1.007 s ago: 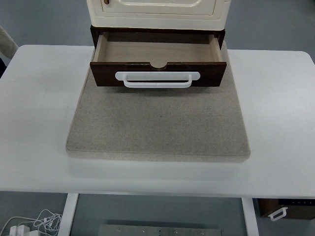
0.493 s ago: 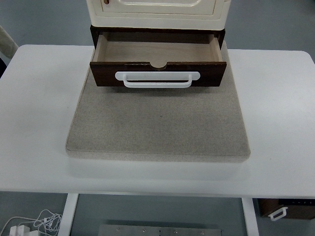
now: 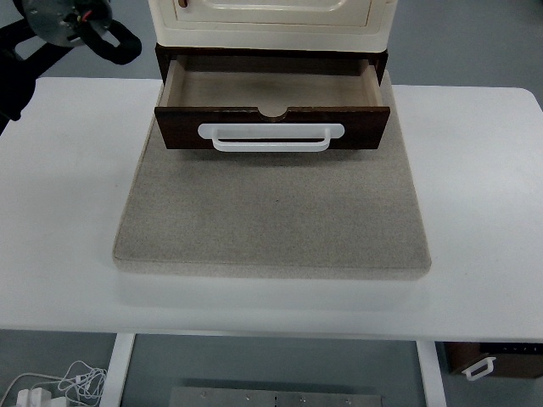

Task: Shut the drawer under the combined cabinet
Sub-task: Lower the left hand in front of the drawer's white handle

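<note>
At the upper middle of the frame I see the drawer (image 3: 272,106) pulled well out from under the cream cabinet (image 3: 273,21), its pale wooden bottom bare. Its dark brown front faces me, carrying a white bar handle (image 3: 271,136) that runs across most of its width, with a small half-round notch cut into the top edge just above the handle. The cabinet and drawer stand at the far edge of a grey felt mat (image 3: 273,208), which lies in the middle of the white table (image 3: 64,212).

Up in the upper left corner of the frame, part of my left arm (image 3: 81,30) shows as a black shape with a round grey joint, well apart from the drawer and to the left of the cabinet. I cannot tell how its fingers are set from this view.

Below the table's near edge, white cables (image 3: 59,383) lie on the floor at lower left, and a dark box with a white handle (image 3: 492,360) sits at lower right.
</note>
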Controlling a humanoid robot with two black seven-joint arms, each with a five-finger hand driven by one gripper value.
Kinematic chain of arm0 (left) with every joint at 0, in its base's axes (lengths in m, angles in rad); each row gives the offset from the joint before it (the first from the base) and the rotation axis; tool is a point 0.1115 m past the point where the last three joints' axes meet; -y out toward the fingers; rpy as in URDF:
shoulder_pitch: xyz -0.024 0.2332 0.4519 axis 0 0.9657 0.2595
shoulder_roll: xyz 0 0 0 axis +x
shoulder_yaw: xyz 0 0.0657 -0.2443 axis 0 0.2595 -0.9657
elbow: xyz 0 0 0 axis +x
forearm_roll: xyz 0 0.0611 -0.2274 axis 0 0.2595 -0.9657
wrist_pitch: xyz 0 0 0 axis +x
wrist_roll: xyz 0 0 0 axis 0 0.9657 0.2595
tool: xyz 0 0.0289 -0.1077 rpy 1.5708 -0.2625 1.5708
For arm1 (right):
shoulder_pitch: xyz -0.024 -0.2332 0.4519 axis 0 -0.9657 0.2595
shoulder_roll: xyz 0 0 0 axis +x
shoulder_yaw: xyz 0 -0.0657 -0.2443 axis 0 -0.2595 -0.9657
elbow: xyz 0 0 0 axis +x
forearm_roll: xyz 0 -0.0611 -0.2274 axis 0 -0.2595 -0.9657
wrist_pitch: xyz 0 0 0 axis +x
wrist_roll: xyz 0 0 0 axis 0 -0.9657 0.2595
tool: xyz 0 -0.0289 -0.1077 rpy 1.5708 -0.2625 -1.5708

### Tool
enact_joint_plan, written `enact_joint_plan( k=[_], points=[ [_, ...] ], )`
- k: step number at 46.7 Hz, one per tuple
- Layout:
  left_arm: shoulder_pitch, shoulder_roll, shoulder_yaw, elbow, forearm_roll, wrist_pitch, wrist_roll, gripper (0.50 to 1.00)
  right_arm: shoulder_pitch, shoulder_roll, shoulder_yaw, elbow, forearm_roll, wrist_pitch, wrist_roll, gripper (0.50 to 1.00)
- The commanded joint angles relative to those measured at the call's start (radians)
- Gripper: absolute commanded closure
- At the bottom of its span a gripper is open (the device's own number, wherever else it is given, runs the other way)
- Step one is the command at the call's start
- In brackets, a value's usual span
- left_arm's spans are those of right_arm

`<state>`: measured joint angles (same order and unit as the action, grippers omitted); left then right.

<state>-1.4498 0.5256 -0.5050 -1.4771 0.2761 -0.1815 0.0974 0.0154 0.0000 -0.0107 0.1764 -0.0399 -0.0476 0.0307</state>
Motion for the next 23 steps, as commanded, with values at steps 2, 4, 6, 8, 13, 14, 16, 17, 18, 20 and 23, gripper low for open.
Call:
enact_joint_plan(
  k=[2,4,6,8,13,14,16,17,18,20,23],
  points=[
    [-0.003,-0.007,0.057,-0.018,0.002,-0.013,0.045,0.5,0.0,0.0,0.0,0.0,0.0,0.0,0.0,0.548],
    [-0.003,-0.01,0.075,-0.032,0.002,-0.015,0.062,0.5,-0.002,0.0,0.0,0.0,0.0,0.0,0.0,0.548],
    [-0.003,-0.019,0.091,-0.045,0.002,-0.016,0.079,0.5,-0.002,0.0,0.0,0.0,0.0,0.0,0.0,0.548],
    [-0.003,-0.029,0.102,-0.055,0.003,-0.024,0.094,0.5,-0.002,0.0,0.0,0.0,0.0,0.0,0.0,0.548],
    [-0.003,-0.038,0.126,-0.08,0.005,-0.056,0.145,0.5,0.0,0.0,0.0,0.0,0.0,0.0,0.0,0.548],
    [-0.003,-0.038,0.131,-0.086,0.005,-0.064,0.154,0.5,0.0,0.0,0.0,0.0,0.0,0.0,0.0,0.548],
    [-0.001,-0.038,0.138,-0.098,0.005,-0.078,0.176,0.5,0.0,0.0,0.0,0.0,0.0,0.0,0.0,0.548],
    [-0.001,-0.038,0.143,-0.106,0.005,-0.084,0.186,0.5,0.0,0.0,0.0,0.0,0.0,0.0,0.0,0.548],
    [-0.001,-0.038,0.148,-0.112,0.005,-0.088,0.199,0.5,-0.002,0.0,0.0,0.0,0.0,0.0,0.0,0.548],
    [-0.001,-0.038,0.161,-0.121,0.008,-0.096,0.215,0.5,-0.002,0.0,0.0,0.0,0.0,0.0,0.0,0.548],
    [0.0,-0.038,0.184,-0.121,0.025,-0.107,0.231,0.5,0.0,0.0,0.0,0.0,0.0,0.0,0.0,0.548]
  ],
)
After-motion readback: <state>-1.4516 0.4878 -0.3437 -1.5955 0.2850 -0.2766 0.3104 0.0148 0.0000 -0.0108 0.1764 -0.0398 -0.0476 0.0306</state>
